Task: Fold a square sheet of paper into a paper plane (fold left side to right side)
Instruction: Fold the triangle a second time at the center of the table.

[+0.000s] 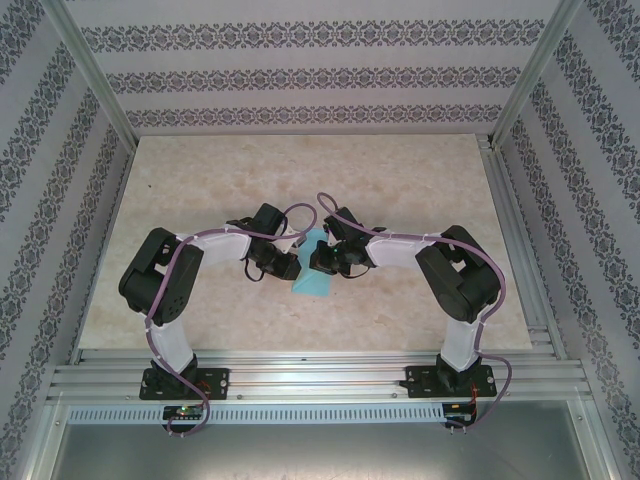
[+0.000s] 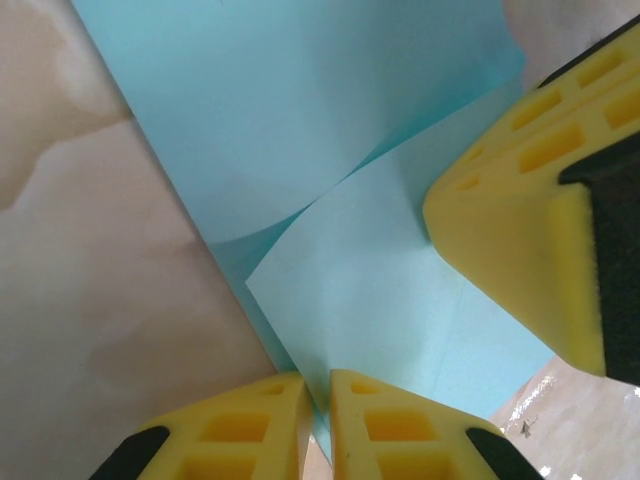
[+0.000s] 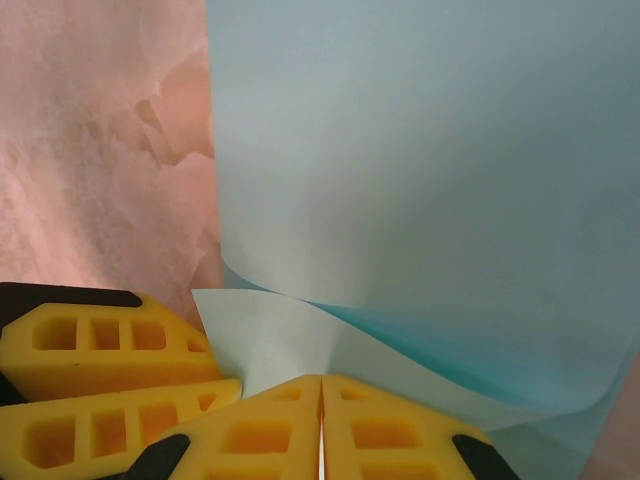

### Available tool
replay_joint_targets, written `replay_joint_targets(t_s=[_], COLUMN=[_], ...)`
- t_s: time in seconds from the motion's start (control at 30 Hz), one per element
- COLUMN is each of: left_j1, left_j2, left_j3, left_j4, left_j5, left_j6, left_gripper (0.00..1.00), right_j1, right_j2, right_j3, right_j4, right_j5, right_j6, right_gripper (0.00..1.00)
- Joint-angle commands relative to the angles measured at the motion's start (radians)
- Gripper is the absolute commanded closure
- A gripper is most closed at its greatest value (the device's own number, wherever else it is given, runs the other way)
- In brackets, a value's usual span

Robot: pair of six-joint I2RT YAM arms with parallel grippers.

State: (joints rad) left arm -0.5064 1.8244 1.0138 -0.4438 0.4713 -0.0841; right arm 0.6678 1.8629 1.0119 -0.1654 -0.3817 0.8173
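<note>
Overhead view: your two arms reach inward and meet at the middle of the marble-patterned table. The square sheet of paper lies there, directly between the left gripper and the right gripper. It shows as a narrow turquoise strip whose long axis runs from the near edge toward the far wall.

Left wrist view: your left fingers are pressed almost together, with a raised layer of the sheet running into the slit between them, so this gripper is pinching the paper. One yellow finger of the right gripper juts in just beside it.

Right wrist view: your right fingers are closed tip to tip on a curled, lifted flap of the same sheet. The rest of the paper spreads away ahead of them.

Both grippers hold the paper near the same spot, and neither arm is clearly nearer. The raised layer bows up, not yet flat. Judging from this, the next move depends on carrying that layer rightward, across the sheet's long axis.
</note>
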Motion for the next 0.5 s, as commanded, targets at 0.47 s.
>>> replay_joint_targets(t_s=[0.47], left_j1=[-0.021], left_j2=[0.067], left_j3=[0.005], left_j4=[-0.017], left_j5=[-0.101], left_j6=[0.008], left_gripper=[0.87], right_j1=[0.026], right_j2=[-0.03], right_j3=[0.018], right_j4=[0.064], right_j5=[-0.011], right_j6=[0.016], right_gripper=[0.9])
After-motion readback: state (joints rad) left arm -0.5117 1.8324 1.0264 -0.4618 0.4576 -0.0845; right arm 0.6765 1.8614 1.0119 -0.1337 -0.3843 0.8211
